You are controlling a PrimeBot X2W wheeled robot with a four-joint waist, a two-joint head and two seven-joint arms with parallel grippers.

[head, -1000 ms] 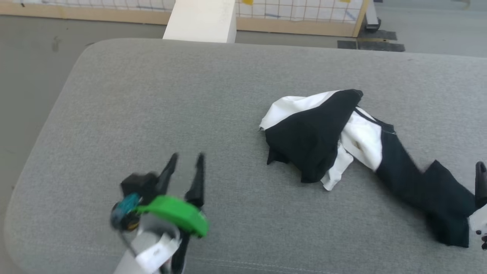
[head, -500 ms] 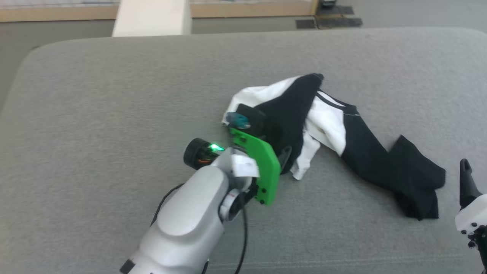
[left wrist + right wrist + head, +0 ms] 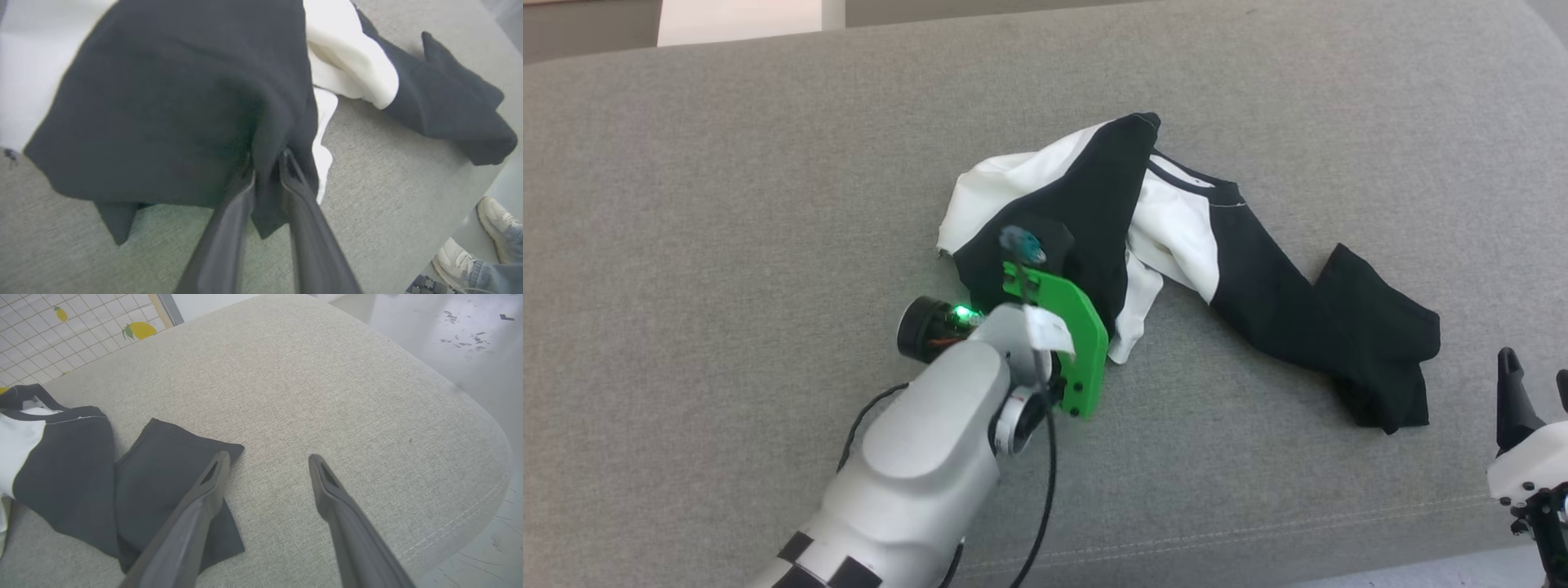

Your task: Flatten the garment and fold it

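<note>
A broad grey fabric cushion (image 3: pixel 727 204) with rounded corners spread across the scene, with a stitched seam (image 3: pixel 1258 532) running near its front edge. A white block (image 3: pixel 739 18) stood beyond its far edge. In the right wrist view, a white grid-patterned panel (image 3: pixel 61 339) printed with yellow lemons (image 3: pixel 141 330) stood behind the cushion. A pale, glossy floor (image 3: pixel 457 343) bore dark scuffs.

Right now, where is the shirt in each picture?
Head view: shirt crumpled in the middle, on the grey cushion.
Left wrist view: shirt covers the top and middle.
Right wrist view: shirt at the left side.
Shared landmark: the bent black sleeve end, at right in the head view, upper right in the left wrist view, lower left in the right wrist view.
</note>
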